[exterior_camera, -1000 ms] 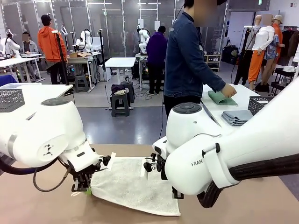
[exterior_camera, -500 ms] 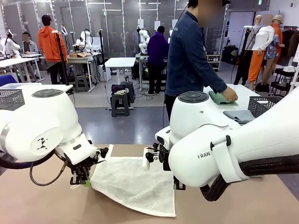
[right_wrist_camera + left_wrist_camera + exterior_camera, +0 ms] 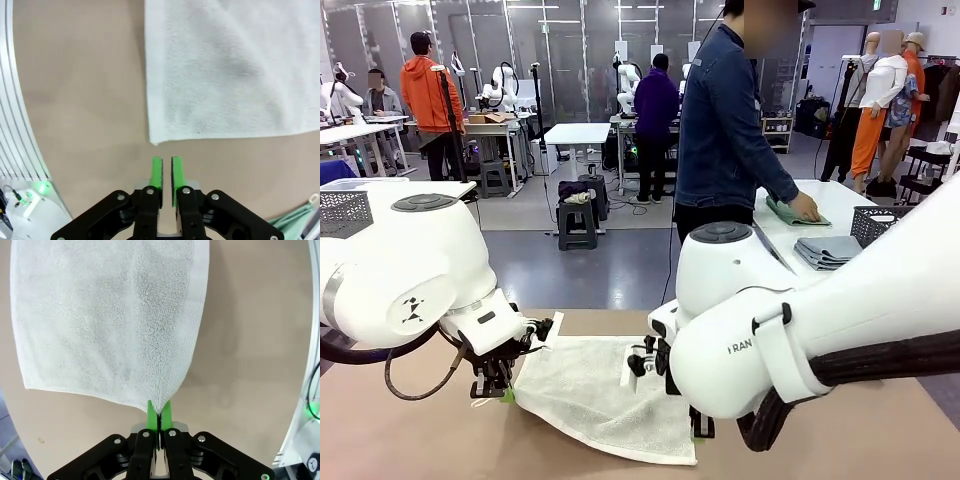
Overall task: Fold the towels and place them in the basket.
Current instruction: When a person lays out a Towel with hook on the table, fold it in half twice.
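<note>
A towel (image 3: 605, 395) lies spread on the near table (image 3: 420, 440). Its left corner sits pinched in the left gripper (image 3: 159, 409); the right gripper (image 3: 166, 166) hangs just off its right corner, apart from it. Far right, a person's hand (image 3: 808, 207) rests on a cloth (image 3: 785, 211) on another table (image 3: 840, 193).

Brown worktop (image 3: 400, 440) carried one off-white rectangular terry towel (image 3: 605, 395), lying at its middle. One mint green cloth with a white loop (image 3: 296, 216) was noted by its corner. White robot arms (image 3: 410, 290) at the near table: two. Black two-finger grippers with green pads: two, left gripper (image 3: 159, 415) and right gripper (image 3: 166, 165). Dark grey plastic lattice baskets numbered two: left basket (image 3: 342, 212) and right basket (image 3: 880, 222), each at a white table's edge. One green folded cloth (image 3: 792, 211) and one stack of grey folded cloths (image 3: 828, 250) were counted. Persons: four, one in a blue denim jacket (image 3: 725, 120).
</note>
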`<state>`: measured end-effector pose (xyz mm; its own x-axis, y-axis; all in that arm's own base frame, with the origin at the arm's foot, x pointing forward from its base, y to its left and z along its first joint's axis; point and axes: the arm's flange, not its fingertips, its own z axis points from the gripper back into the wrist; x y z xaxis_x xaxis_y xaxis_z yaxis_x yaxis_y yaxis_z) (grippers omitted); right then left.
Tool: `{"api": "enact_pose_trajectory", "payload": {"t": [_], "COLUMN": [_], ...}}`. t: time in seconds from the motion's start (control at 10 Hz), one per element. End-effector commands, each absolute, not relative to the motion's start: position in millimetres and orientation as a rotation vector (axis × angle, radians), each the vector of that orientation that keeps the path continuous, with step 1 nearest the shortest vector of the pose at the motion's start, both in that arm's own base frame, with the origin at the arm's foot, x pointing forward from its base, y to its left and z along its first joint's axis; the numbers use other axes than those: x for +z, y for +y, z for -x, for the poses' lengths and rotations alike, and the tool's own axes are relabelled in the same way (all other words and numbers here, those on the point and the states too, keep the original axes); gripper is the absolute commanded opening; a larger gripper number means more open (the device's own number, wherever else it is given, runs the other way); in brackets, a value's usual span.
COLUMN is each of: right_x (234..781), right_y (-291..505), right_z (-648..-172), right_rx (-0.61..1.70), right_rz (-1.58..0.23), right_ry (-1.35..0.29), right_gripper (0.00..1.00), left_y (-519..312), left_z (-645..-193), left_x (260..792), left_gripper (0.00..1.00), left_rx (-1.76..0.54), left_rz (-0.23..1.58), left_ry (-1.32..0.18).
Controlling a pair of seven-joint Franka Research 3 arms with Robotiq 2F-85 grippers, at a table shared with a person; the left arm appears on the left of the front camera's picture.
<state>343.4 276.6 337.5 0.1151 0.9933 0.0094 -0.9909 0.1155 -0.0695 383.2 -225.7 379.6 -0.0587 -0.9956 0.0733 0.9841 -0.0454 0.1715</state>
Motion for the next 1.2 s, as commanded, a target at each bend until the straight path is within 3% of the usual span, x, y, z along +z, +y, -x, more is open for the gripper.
{"api": "enact_pose_trajectory", "payload": {"t": [0.0,1.0,1.1], "right_x": [326.8,290.7,288.6], "right_y": [286.6,306.7,306.9], "right_z": [-348.9,-359.8,-360.7], "right_rx": [1.422,1.507,1.525], "right_rz": [0.009,-0.014,-0.006], "right_ry": [-0.024,0.041,0.032], "right_gripper": [0.2,0.2,0.15], "left_y": [-225.9,-225.9,-225.9], "left_z": [-383.3,-383.3,-383.3], "left_x": [379.5,379.5,379.5], "left_gripper": [0.0,0.0,0.0], "left_rx": [-1.619,-1.619,-1.619], "left_rz": [-0.074,-0.074,-0.074], "left_ry": [-0.197,-0.197,-0.197]}}
